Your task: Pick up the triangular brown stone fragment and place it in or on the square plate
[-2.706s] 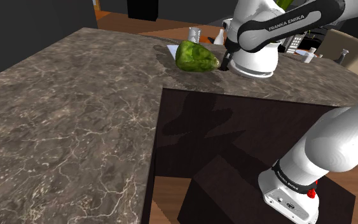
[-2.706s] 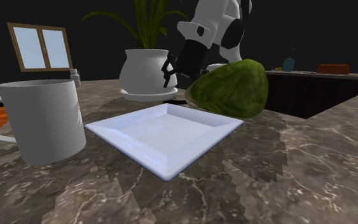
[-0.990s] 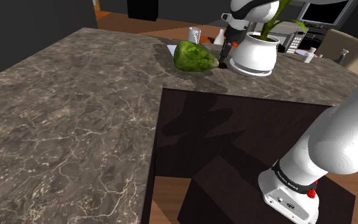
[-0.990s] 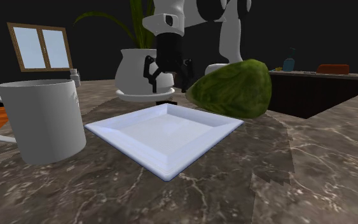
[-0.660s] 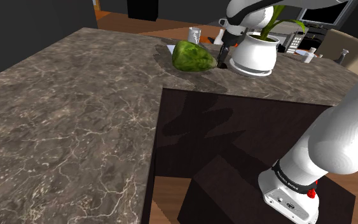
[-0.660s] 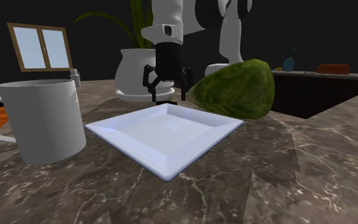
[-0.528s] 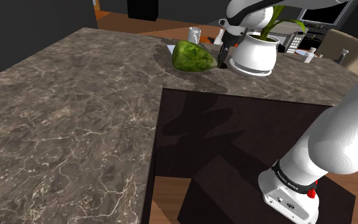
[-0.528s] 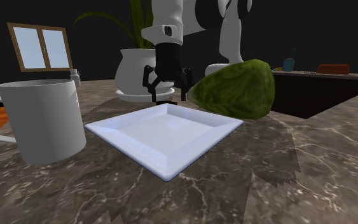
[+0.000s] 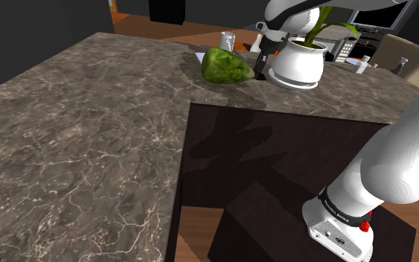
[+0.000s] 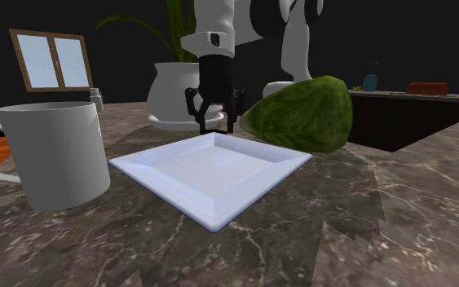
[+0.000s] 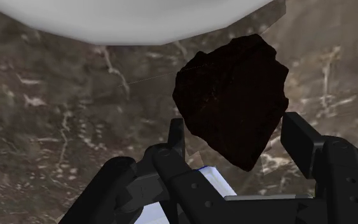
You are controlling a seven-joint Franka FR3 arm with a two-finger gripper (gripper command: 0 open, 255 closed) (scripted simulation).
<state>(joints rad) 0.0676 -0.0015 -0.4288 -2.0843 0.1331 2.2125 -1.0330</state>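
the stone (image 11: 231,95) lies on the counter betw. the plate's (image 10: 211,173) far corner and the pot (image 10: 178,91), gripper (image 11: 236,127) partly closed astride it, fingers against both sides; prob. rigid, light, jagged, so pinch its flatter sides mid-body.

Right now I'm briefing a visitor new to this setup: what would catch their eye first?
A big mottled green lump sits beside a white square plate on the marble counter. Beyond the plate's far corner the end effector hangs over a dark brown stone fragment, before a white plant pot.
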